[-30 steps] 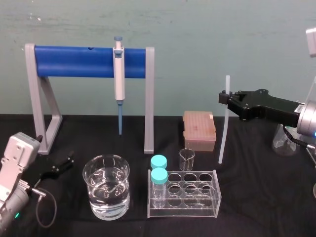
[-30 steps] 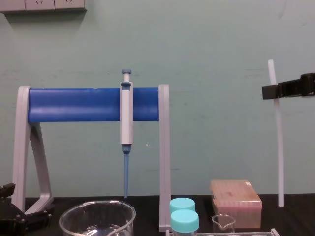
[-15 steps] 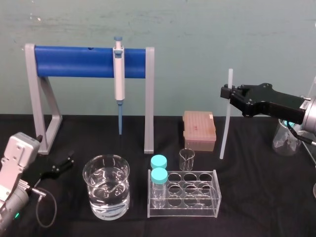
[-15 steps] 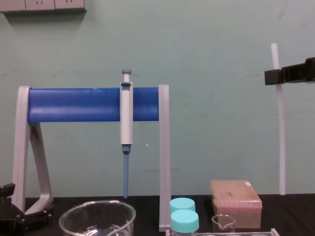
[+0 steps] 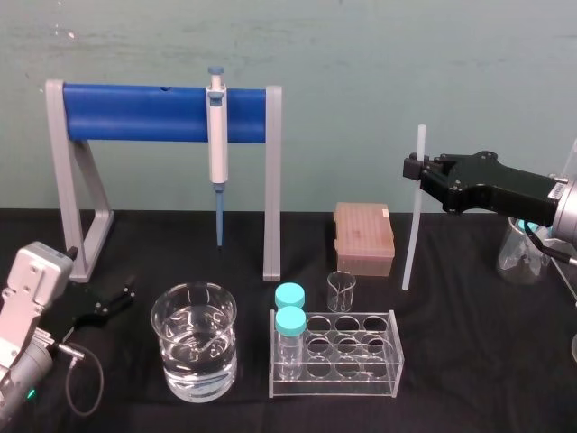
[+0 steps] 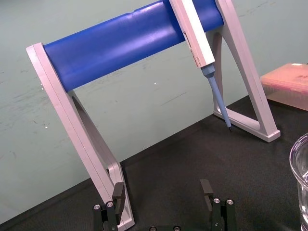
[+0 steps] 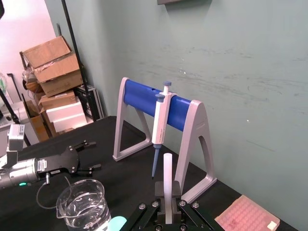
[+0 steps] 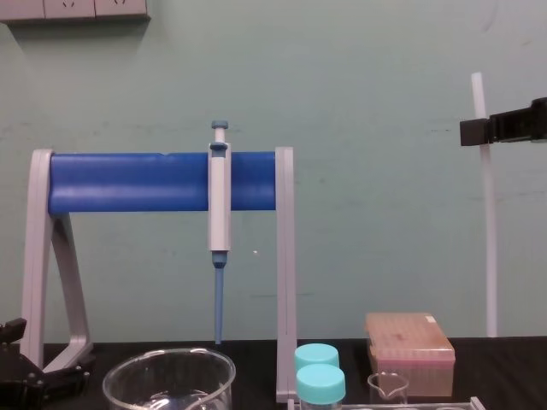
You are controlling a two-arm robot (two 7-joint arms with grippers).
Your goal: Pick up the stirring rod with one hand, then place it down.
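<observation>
So far we have the first half of the task done, as far as we can judge: our right gripper [image 5: 416, 171] has its fingers pinched on the stirring rod [image 5: 411, 225] near the rod's upper end, and the rod hangs close to upright, with a short stub showing above the jaws. In the chest view the stirring rod [image 8: 491, 231] ends above the level where the pink tip box [image 8: 410, 342] sits, so we take its lower end to be clear of the black table [image 5: 469, 361]. From the head view it hangs just to the right of the tip box and behind the clear tube rack [image 5: 335, 354], well apart from the pipette [image 5: 217, 135] hanging on the blue stand [image 5: 135, 113]. The right wrist view shows the rod [image 7: 168, 178] standing straight up out of the closed jaws.

Our left gripper [image 6: 161, 190] is parked low at the left of the table beside the stand's foot, its fingers spread and holding nothing.

What is left for us is the placing: lower the rod to a bare patch of table, keeping it away from the small beaker [image 5: 341, 290] and the water beaker [image 5: 194, 341], lay it down and let go
</observation>
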